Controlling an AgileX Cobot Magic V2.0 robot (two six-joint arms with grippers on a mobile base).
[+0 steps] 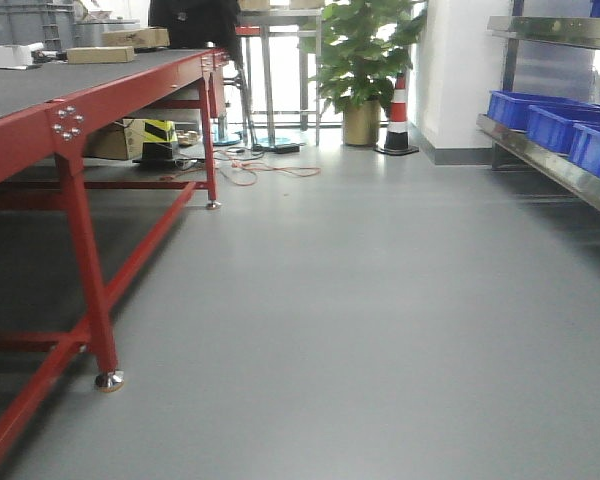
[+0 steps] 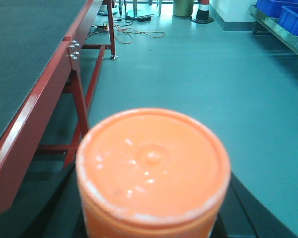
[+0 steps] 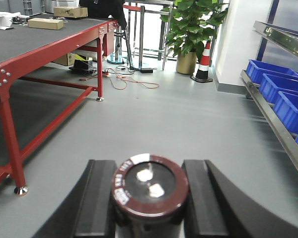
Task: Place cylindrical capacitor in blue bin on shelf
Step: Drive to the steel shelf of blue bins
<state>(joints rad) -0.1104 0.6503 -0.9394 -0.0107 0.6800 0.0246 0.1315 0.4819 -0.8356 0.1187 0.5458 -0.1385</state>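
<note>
A dark brown cylindrical capacitor (image 3: 150,186) with two metal terminals on its top stands between the black fingers (image 3: 100,198) of my right gripper (image 3: 150,201), which is shut on it. My left gripper (image 2: 151,223) is shut on an orange cylinder (image 2: 151,163) in the lower middle of its view; dark finger edges show beside it. The stainless steel shelf (image 1: 550,165) runs along the right wall with blue bins (image 1: 555,125) on its lower tier. The bins also show in the right wrist view (image 3: 280,89) and the left wrist view (image 2: 288,15). Neither gripper shows in the front view.
A long red-framed table (image 1: 80,115) with cardboard boxes (image 1: 100,54) stands on the left. A potted plant (image 1: 363,60), a striped traffic cone (image 1: 398,115) and loose cables (image 1: 265,168) are at the far end. Grey floor (image 1: 360,300) lies between table and shelf.
</note>
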